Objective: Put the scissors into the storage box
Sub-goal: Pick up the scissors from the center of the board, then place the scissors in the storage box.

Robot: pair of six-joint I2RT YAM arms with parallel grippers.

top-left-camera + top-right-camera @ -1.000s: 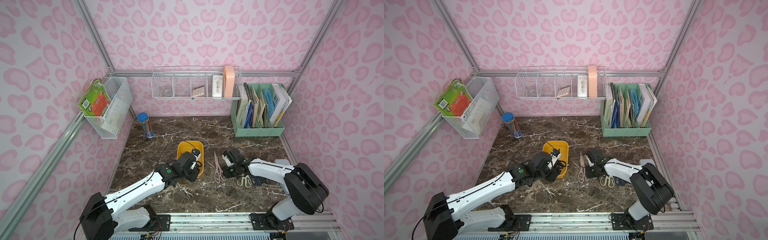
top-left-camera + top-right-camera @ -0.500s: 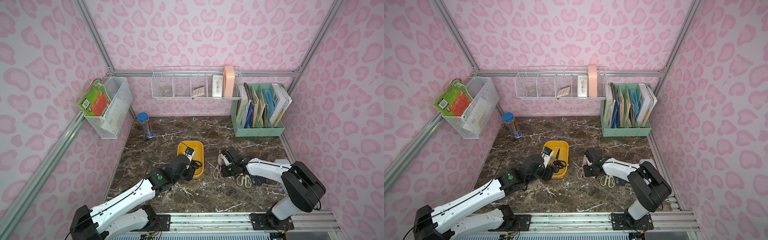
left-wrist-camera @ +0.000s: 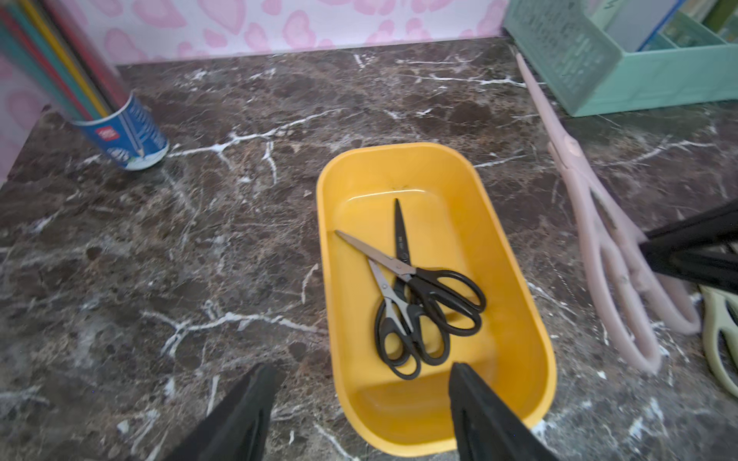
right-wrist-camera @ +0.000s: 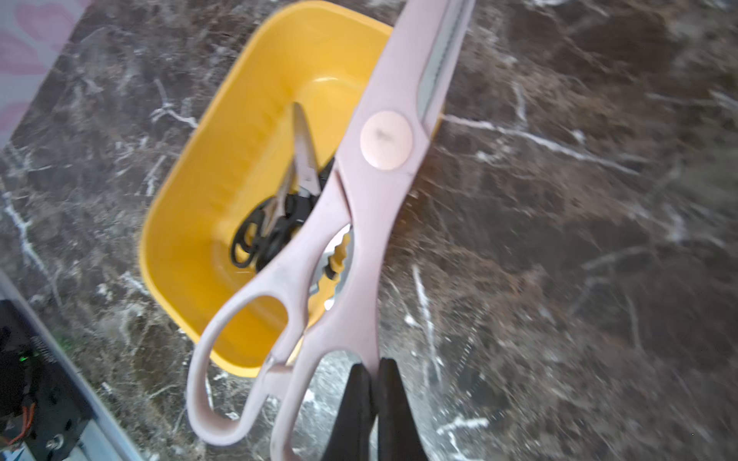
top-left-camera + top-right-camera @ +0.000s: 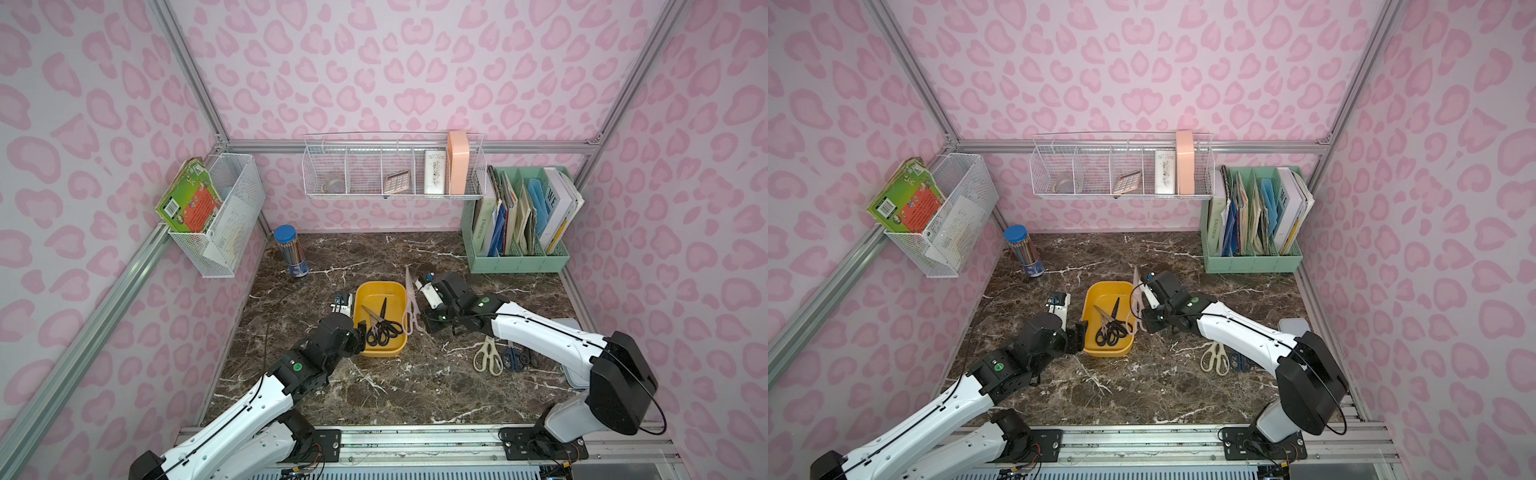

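Gripping the pink scissors [image 4: 371, 191] by one handle loop, the right tool [image 4: 369, 383] holds them just beside the box [image 5: 397, 291], long axis parallel to it; left tool [image 3: 359, 403] gapes empty at the box's near end.

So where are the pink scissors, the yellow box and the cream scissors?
pink scissors [image 4: 386, 140]: right wrist view, on the round pivot cap.
yellow box [image 3: 515, 255]: left wrist view, on its side wall.
cream scissors [image 5: 487, 356]: a top view, on the handles.
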